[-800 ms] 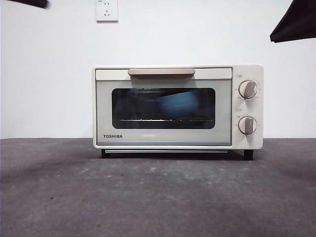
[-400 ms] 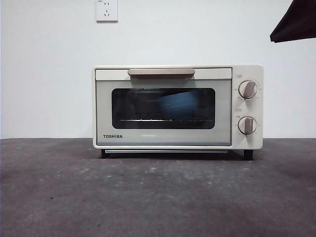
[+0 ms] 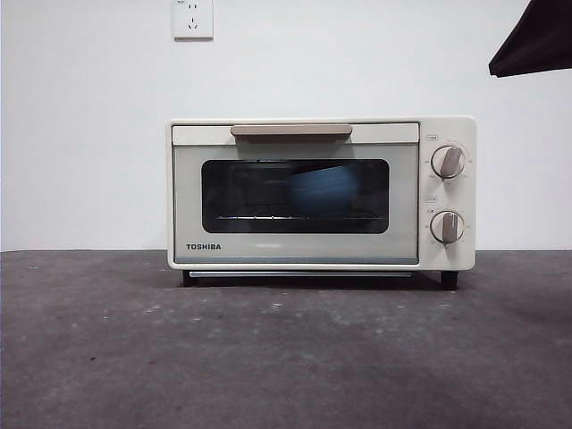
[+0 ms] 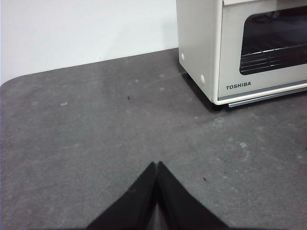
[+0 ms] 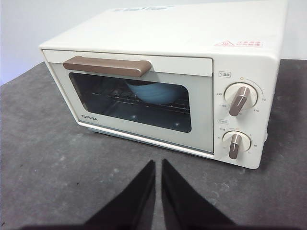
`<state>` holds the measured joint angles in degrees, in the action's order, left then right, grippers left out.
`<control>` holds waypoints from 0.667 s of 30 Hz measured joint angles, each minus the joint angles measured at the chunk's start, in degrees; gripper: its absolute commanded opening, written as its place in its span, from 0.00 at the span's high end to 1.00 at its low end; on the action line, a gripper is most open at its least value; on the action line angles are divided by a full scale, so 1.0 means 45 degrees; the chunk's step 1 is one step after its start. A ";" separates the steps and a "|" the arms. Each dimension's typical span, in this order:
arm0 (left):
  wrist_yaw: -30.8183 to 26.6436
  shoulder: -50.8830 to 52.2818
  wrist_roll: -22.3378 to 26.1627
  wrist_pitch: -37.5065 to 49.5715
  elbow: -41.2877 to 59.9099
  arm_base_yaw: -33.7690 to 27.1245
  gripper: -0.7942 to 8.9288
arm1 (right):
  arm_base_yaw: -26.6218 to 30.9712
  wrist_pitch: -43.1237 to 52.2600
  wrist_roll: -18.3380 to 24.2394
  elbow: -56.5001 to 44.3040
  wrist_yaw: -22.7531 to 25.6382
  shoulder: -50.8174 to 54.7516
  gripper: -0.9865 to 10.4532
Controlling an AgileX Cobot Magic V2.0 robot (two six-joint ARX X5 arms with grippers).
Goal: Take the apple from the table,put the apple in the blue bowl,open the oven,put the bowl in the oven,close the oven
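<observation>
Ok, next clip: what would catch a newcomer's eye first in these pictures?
The cream-white oven stands mid-table against the white wall, its door shut. Behind the dark glass the blue bowl sits on the wire rack; whether the apple is in it cannot be seen. Both grippers hang back over the bare table, empty: the left gripper off to the oven's side, the right gripper in front of the door.

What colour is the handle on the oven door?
The handle is brownish beige, against the cream-white oven. It shows best in the right wrist view.
</observation>
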<state>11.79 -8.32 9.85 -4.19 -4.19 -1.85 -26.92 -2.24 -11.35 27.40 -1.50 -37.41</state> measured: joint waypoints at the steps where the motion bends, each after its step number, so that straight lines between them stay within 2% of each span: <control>1: 0.0000 0.0238 -0.0019 0.0000 0.0131 0.0000 0.91 | 0.0000 0.0000 0.0000 0.0000 0.0000 0.0000 0.91; 7: -0.0010 0.1700 -0.0199 -0.1258 0.0520 -0.0005 0.91 | 0.0000 -0.0005 0.0000 0.0000 0.0000 0.0000 0.91; 20: -0.0015 0.1802 -0.0695 -0.1297 0.0515 -0.0005 0.91 | 0.0000 0.0029 0.0000 0.0000 0.0000 -0.0005 0.91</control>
<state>11.73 -0.21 6.72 -10.02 -1.87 -1.87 -26.92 -2.11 -11.35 27.40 -1.50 -37.43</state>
